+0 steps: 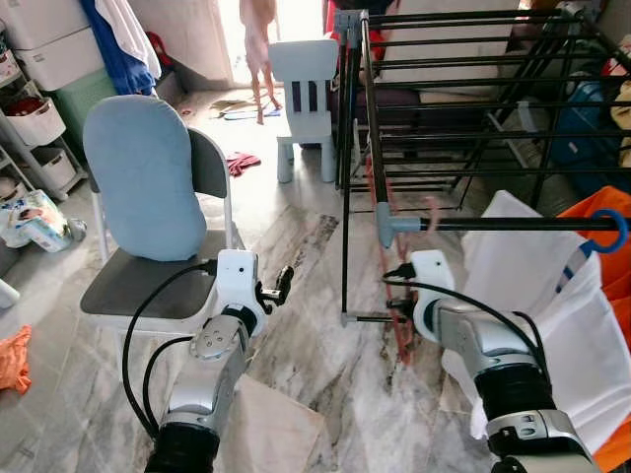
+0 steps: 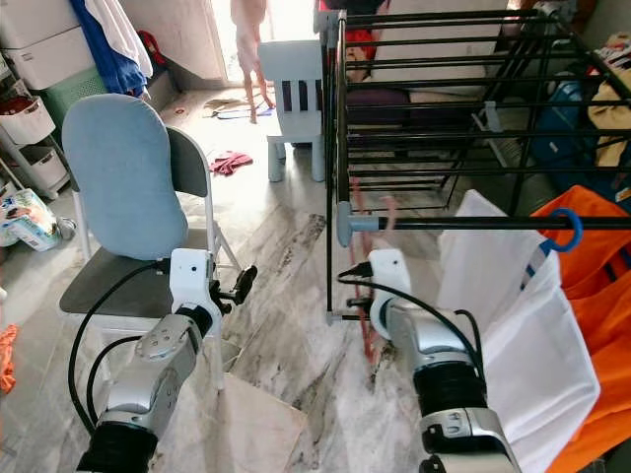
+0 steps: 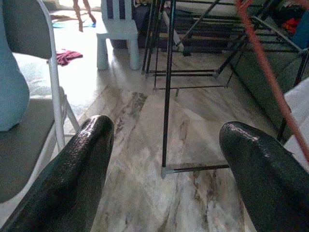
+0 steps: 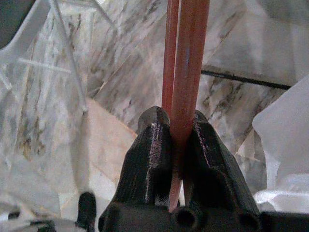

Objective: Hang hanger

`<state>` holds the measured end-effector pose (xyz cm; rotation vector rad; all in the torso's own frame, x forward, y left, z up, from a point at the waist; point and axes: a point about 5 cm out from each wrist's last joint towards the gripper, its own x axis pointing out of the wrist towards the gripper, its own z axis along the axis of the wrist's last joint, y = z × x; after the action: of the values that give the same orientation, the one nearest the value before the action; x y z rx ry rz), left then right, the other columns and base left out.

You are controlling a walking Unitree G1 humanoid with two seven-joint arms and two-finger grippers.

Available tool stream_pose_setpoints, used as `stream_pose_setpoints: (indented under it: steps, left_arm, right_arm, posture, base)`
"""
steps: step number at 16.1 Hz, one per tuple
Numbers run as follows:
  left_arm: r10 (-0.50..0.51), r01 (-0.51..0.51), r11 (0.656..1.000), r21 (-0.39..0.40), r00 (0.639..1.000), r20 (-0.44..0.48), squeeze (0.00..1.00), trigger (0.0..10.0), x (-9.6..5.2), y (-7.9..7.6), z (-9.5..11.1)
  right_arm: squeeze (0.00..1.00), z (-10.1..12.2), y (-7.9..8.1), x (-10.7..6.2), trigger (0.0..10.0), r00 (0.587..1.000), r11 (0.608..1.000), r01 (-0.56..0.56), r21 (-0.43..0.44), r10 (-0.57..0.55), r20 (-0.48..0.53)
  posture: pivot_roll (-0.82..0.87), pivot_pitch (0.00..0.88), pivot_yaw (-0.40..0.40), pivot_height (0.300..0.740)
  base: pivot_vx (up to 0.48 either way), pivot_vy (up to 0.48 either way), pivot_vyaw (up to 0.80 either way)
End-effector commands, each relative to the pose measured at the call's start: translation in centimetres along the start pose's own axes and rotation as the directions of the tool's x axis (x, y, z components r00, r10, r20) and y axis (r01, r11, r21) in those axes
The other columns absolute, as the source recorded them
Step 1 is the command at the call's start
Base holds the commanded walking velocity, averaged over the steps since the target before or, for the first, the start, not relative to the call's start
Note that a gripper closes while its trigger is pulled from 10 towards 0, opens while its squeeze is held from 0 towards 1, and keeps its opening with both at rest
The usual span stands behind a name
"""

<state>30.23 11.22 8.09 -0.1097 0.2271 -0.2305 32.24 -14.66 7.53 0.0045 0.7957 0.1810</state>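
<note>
Jaws of the right gripper [image 4: 176, 140] are pinched tight on the thin salmon-pink plastic hanger [image 1: 380, 258], holding it up against the near horizontal bar of the black metal drying rack [image 1: 513, 225], presumably to hook it there. Left gripper [image 1: 280, 287] hovers spread wide, holding nothing, by the grey folding chair [image 1: 138, 281].

Home: drying rack [image 1: 463, 108], chair [image 1: 148, 197]
</note>
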Motion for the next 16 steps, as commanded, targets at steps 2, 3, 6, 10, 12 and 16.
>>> stream_pose_setpoints:
  steps: [2,3,6,10,12,16]
  left_arm:
    - [0.005,-0.004,1.000,0.006,1.000,-0.010,0.00,10.0,-0.3,0.2,0.0]
    - [0.001,-0.001,1.000,0.008,1.000,-0.016,0.00,10.0,-0.3,0.2,-0.2]
    - [-0.010,0.011,1.000,0.013,1.000,-0.025,0.00,10.0,-0.1,-0.1,-0.2]
    - [-0.025,0.026,0.999,0.019,0.999,-0.036,0.00,10.0,0.1,-0.4,-0.2]
    - [-0.027,0.028,0.999,0.021,0.999,-0.033,0.00,10.0,0.0,-0.4,-0.2]
    - [-0.014,0.015,1.000,0.024,0.999,-0.042,0.00,10.0,-0.3,-0.3,-0.7]
  right_arm:
    - [0.00,-1.2,0.3,0.2,10.0,0.999,1.000,0.000,-0.010,0.000,-0.048]
    - [0.00,-2.1,-0.1,0.2,10.0,0.997,1.000,0.023,-0.021,-0.025,-0.070]
    - [0.00,-3.1,-1.2,0.2,10.0,0.993,0.998,0.064,0.006,-0.063,-0.100]
    - [1.00,-2.8,-1.6,0.0,10.0,0.996,0.996,0.076,0.049,-0.073,-0.046]
    - [1.00,-2.0,-1.8,-0.4,10.0,0.992,0.994,0.099,0.036,-0.101,0.077]
    - [1.00,-4.1,-1.8,-1.6,10.0,0.988,0.992,0.122,-0.031,-0.118,0.103]
  posture:
    - [-0.19,0.000,0.034,0.740]
    - [-0.19,0.000,0.036,0.740]
    - [-0.20,0.000,0.043,0.740]
    - [-0.21,0.000,0.049,0.740]
    - [-0.20,0.000,0.046,0.740]
    - [-0.20,0.000,0.044,0.740]
  base:
    - [0.000,0.000,0.00]
    - [0.000,0.000,0.00]
    - [0.000,0.000,0.00]
    - [0.000,0.000,0.00]
    - [0.000,0.000,0.00]
    - [0.000,0.000,0.00]
